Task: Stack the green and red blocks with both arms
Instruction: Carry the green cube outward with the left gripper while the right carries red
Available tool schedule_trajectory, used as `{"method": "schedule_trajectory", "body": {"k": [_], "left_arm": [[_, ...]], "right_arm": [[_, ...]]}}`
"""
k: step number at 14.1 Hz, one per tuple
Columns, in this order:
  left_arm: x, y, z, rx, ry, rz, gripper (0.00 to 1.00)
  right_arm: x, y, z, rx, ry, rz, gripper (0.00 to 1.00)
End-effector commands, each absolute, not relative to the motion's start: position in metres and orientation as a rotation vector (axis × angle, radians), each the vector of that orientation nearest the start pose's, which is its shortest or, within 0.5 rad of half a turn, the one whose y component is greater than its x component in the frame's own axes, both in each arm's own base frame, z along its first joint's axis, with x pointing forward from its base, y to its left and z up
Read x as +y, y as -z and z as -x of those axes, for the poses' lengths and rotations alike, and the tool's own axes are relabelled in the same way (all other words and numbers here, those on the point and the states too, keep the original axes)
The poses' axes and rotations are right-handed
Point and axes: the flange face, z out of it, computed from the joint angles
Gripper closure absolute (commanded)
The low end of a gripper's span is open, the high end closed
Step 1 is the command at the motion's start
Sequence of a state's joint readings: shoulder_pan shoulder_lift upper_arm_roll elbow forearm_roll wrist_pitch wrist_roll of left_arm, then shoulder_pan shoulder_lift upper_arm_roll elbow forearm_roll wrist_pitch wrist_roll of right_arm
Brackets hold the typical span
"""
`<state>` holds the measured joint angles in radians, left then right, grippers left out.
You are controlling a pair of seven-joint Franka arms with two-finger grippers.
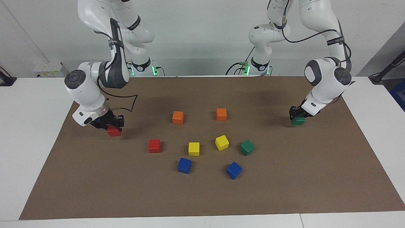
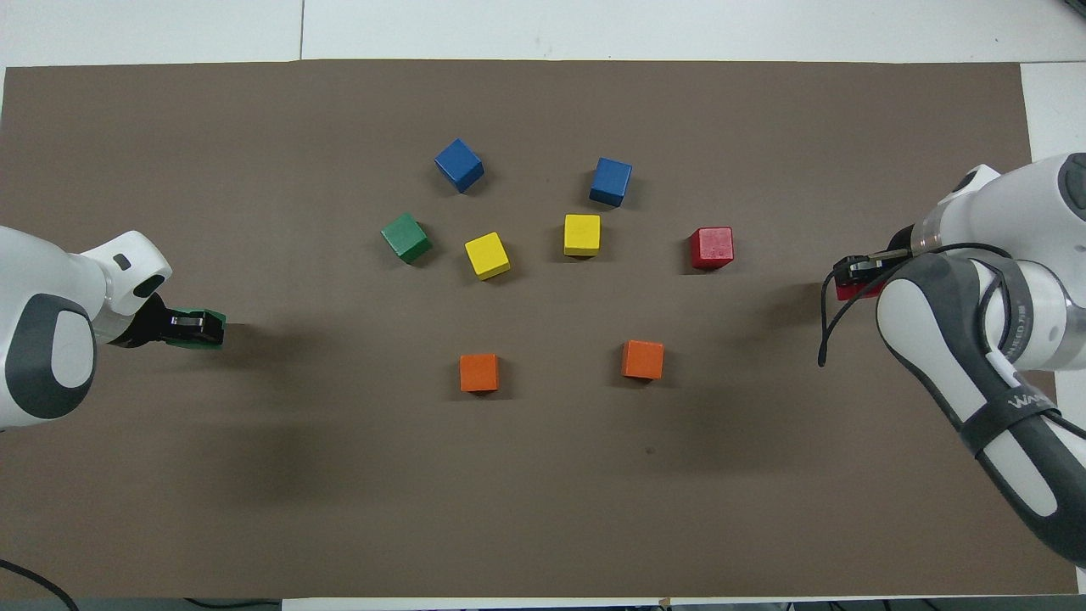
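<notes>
My right gripper (image 1: 112,125) is closed around a red block (image 1: 114,131) held above the mat, at the right arm's end of the table. In the overhead view this gripper (image 2: 855,273) covers most of that block (image 2: 847,293). My left gripper (image 1: 297,116) is closed around a green block (image 1: 298,121) held above the mat, at the left arm's end; it also shows from overhead (image 2: 195,325) with its block (image 2: 212,323). A second red block (image 1: 154,146) (image 2: 711,248) and a second green block (image 1: 246,147) (image 2: 405,237) lie free in the middle cluster.
Two orange cubes (image 1: 178,117) (image 1: 221,114) lie nearest the robots. Two yellow cubes (image 1: 194,148) (image 1: 221,142) lie between the free red and green blocks. Two blue cubes (image 1: 184,165) (image 1: 234,170) lie farthest. All rest on a brown mat (image 1: 284,190).
</notes>
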<state>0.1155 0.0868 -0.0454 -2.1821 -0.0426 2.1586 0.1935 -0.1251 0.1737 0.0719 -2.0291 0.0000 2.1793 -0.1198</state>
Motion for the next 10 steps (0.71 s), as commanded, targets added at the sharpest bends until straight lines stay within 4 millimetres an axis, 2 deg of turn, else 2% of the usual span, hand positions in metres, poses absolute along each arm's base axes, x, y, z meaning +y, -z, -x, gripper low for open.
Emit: {"method": "schedule_trajectory", "body": {"k": [1,4,7,10], "left_arm": [[0.039,-0.341,-0.517,0.171,-0.116,3.177,1.00],[0.039,-0.336,-0.515,0.136,-0.107,3.177,1.00],[0.031,-0.335,-0.516,-0.064,-0.112,3.173,1.00],[0.030,-0.333,-0.513,-0.060,-0.119,3.173,1.00]], "right_arm": [[-0.033,-0.359,-0.579,-0.143,0.000,3.113,1.00],[-0.040,-0.352,-0.581,-0.143,0.007,3.119,1.00],[-0.045,-0.345,-0.582,-0.161,0.003,3.118,1.00],[-0.045,-0.337,-0.583,-0.192,-0.007,3.116,1.00]]}}
